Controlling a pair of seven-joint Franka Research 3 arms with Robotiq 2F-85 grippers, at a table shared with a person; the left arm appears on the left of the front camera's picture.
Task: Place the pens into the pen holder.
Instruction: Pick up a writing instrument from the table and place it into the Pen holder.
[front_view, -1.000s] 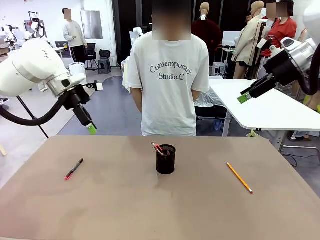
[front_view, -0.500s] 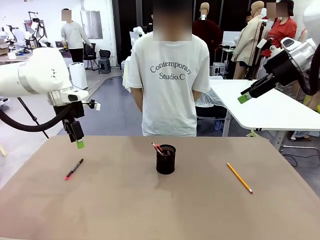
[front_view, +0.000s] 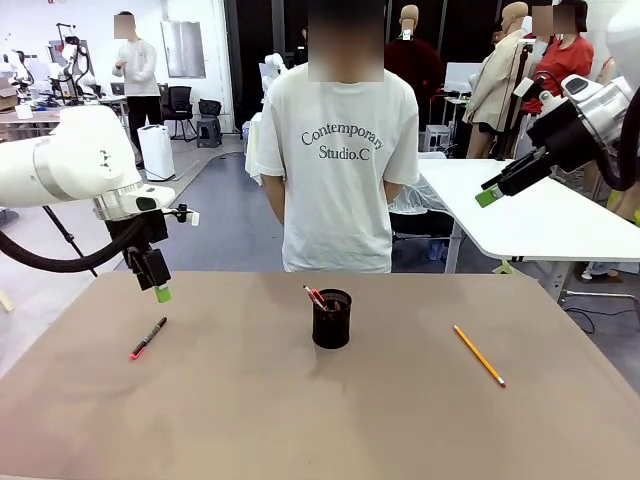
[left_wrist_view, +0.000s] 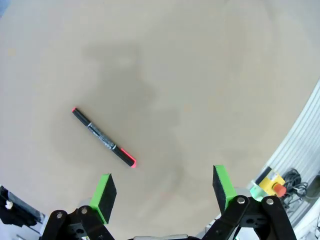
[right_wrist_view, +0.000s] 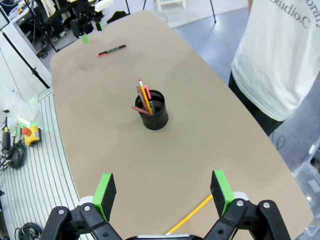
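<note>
I take the pen holder (front_view: 331, 320) in the middle of the table (front_view: 300, 430) as the centre of my dial, with twelve pointing away from me. The person (front_view: 340, 170) stands at twelve behind the far edge, the marker (front_view: 148, 338) lies well out at nine, and the pencil (front_view: 479, 355) lies at about four. A few pens (front_view: 314, 296) stand in the holder, leaning toward ten. My left gripper (front_view: 160, 292) hangs over the table at nine, just to the near side of the marker, and my right gripper (front_view: 487, 196) is high over the table at about four.
</note>
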